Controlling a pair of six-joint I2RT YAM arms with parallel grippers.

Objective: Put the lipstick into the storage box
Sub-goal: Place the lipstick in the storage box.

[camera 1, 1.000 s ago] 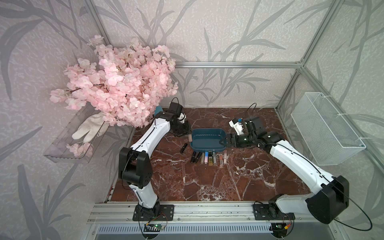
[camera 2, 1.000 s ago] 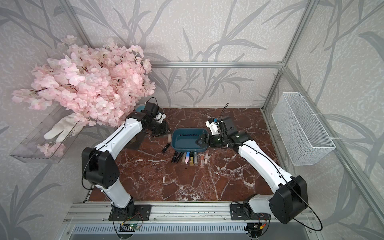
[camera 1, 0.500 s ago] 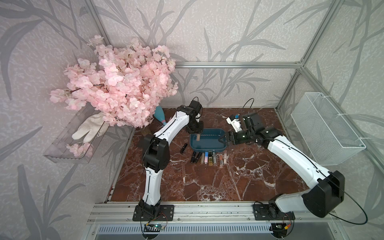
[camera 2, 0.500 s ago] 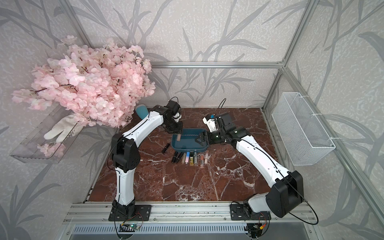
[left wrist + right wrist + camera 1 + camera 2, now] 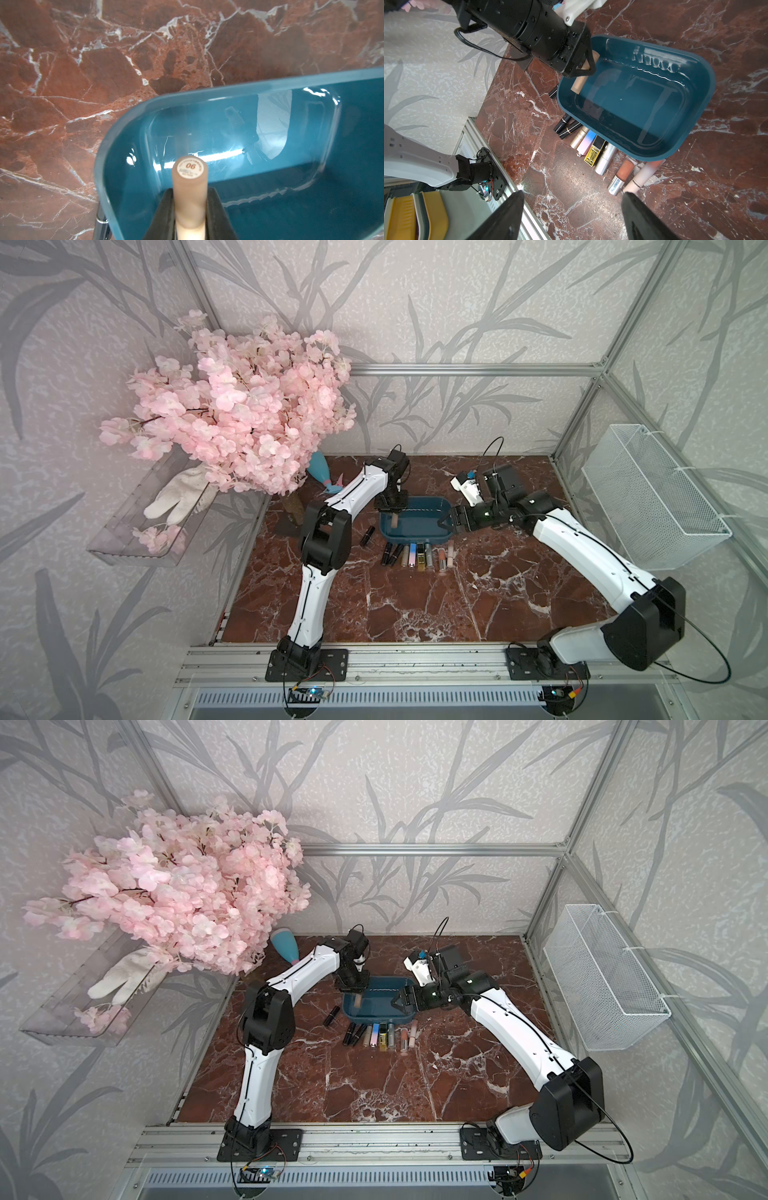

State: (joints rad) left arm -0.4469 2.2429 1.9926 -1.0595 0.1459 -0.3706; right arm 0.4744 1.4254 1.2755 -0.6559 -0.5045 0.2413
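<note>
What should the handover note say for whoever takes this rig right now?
Left gripper: shut on a beige lipstick, held end-down over the storage box, near one end.
Right gripper: open, empty, by the box's other end.
Done: lipstick picked and brought over the box; nothing lies in the box yet.
Left: release it into the box. A row of lipsticks and a lone black lipstick lie on the marble table beside the box, probably next.

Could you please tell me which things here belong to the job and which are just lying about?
Job: lipstick in the left gripper, storage box, row of tubes beside the box.
Lying about: blossom branch, white glove, clear tray, wire basket, blue vase.
</note>
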